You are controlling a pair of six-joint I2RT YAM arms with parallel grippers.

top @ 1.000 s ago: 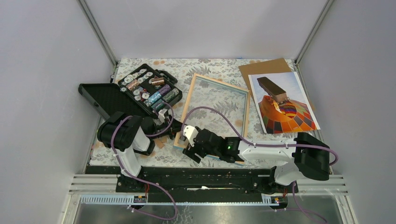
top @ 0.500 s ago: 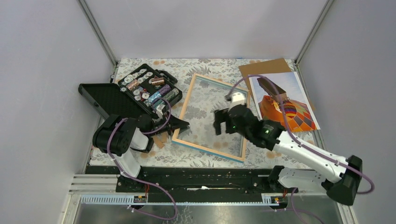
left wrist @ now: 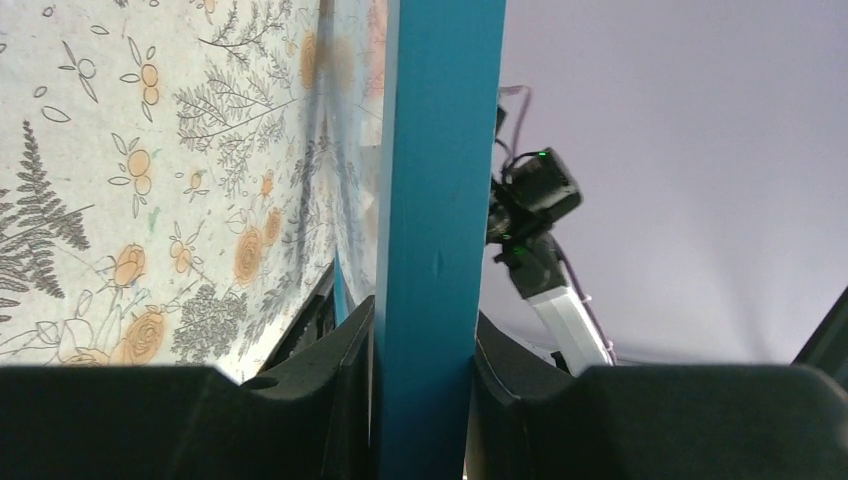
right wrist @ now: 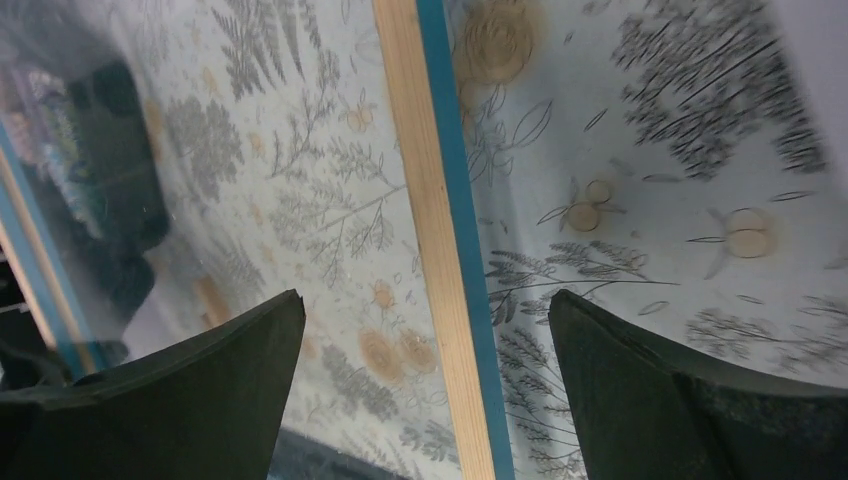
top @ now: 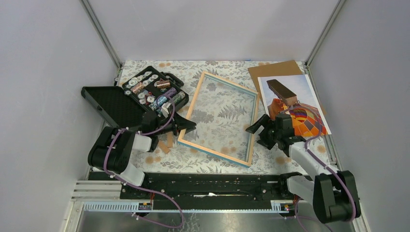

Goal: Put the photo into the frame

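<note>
The photo (top: 309, 92) lies face up at the far right of the table (top: 212, 167), balloon side showing, its far end resting on a brown board (top: 275, 70). Its near-left corner is hidden under the right arm's wrist. It sits just right of the frame (top: 220, 118); whether their edges touch cannot be told. The frame is held up at its left side over the middle of the floral cloth, turned slightly askew, with its wood back up and its blue front down (the blue shows along the rim's outer edge), and the cloth pattern is visible through the pane. The left gripper (top: 186, 127) has its fingers pinched on the frame's left rim near the near-left corner. In the left wrist view (left wrist: 425, 330) the blue rim (left wrist: 435, 200) runs straight up between the two black fingers (left wrist: 330, 400), held tight on both sides. The right gripper (top: 257, 134) hovers at the frame's right rim, fingers spread and holding nothing. In the right wrist view (right wrist: 425, 300) the wood-and-blue rim (right wrist: 440, 250) passes between the wide-apart fingers (right wrist: 200, 370) with clear space on either side. At the far left, an open black case (top: 154, 92) of small parts rests well apart from the photo, its lid folded out toward the left wall.
</note>
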